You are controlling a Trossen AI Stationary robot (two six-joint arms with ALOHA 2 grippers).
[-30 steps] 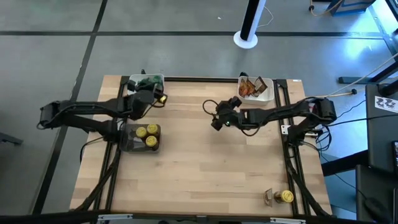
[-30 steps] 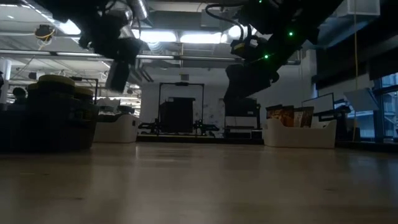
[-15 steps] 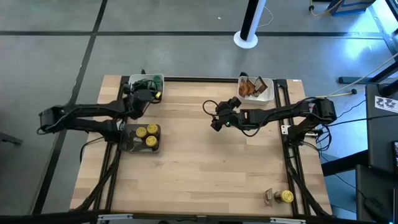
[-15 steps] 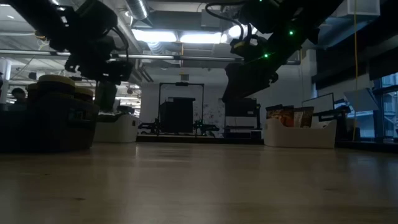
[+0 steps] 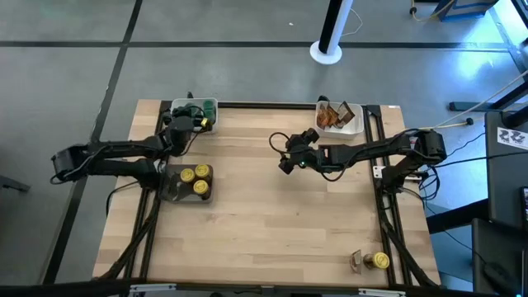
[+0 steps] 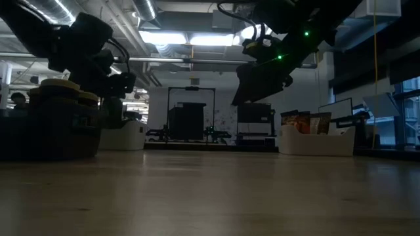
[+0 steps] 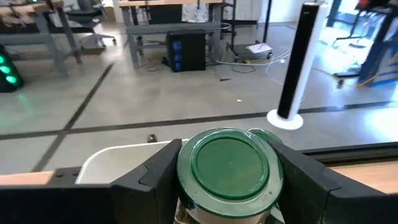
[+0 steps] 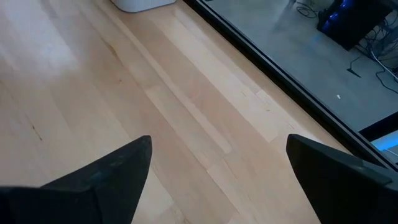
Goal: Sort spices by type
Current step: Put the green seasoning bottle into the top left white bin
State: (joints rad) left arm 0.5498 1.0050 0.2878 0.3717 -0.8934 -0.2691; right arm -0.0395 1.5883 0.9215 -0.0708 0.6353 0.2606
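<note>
My left gripper (image 5: 198, 121) is shut on a green-lidded jar (image 7: 230, 165) at the near rim of the far-left white tray (image 5: 191, 107). That tray holds other green-lidded jars, and one lid (image 7: 268, 138) shows behind the held jar. Yellow-lidded jars (image 5: 195, 181) stand in the dark tray (image 5: 169, 183). Brown-orange packets (image 5: 330, 116) stand in the far-right white tray (image 5: 356, 124). One yellow-lidded jar (image 5: 379, 261) stands on the table's near right corner. My right gripper (image 5: 287, 158) is open and hangs over bare wood at mid-table (image 8: 217, 180). My left gripper pinches the green-lidded jar between its two fingers (image 7: 155, 177), one on each side of the jar's body just under the lid (image 7: 186, 202). The fingers reach in from the table's left. The jar stands upright with its lid up. Its base lies outside the wrist view.
A small dark object (image 5: 356, 261) lies beside the lone yellow-lidded jar. The wooden table top (image 5: 280, 223) is bare through its middle and near half. Black frame rails (image 5: 381, 190) run along the table's left and right sides.
My left gripper has lowered the green-lidded jar toward the white tray with the green-lidded jars. In the low view it has come down. My right gripper has stayed over mid-table.
</note>
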